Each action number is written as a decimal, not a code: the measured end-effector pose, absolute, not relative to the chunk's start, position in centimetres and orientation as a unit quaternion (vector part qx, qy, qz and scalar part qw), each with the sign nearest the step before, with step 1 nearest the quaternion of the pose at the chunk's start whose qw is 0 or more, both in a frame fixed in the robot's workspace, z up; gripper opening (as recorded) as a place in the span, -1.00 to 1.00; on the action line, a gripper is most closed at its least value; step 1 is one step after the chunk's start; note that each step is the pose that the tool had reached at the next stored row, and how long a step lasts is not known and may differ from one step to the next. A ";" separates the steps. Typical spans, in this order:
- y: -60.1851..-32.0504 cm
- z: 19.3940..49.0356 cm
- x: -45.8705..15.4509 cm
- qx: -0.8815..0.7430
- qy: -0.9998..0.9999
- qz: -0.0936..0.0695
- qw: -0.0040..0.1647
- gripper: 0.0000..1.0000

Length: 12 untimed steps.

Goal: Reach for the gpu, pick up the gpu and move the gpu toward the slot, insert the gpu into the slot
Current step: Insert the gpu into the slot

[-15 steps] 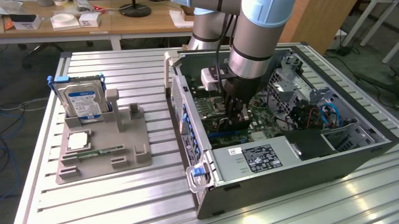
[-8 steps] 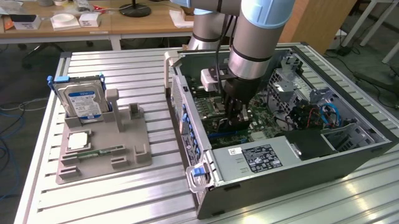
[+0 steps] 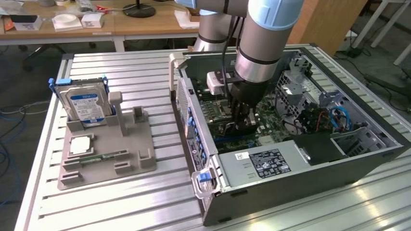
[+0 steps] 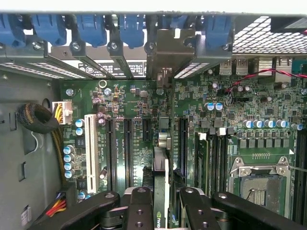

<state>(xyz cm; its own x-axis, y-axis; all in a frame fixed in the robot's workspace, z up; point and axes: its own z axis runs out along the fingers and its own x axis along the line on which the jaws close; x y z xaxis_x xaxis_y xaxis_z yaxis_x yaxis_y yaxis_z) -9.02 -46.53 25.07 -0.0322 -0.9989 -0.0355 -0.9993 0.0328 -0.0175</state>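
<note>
Gripping the gpu (image 4: 162, 191) edge-on, the hand (image 4: 163, 211) hangs low between motherboard slots (image 4: 128, 148).

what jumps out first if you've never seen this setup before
The robot arm plunging into the open computer case, its gripper low over the green motherboard. In the wrist view the gpu stands edge-on between the fingers, its bracket by the blue clips. On the exterior view's left, a hard drive stands in a grey holder.
</note>
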 end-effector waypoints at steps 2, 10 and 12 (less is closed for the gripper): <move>-46.5 25.1 -9.1 -0.695 0.718 0.006 0.019 -0.47; -46.5 24.9 -9.1 -0.695 0.718 0.006 0.019 -0.47; -46.5 24.9 -9.1 -0.695 0.718 0.006 0.019 -0.47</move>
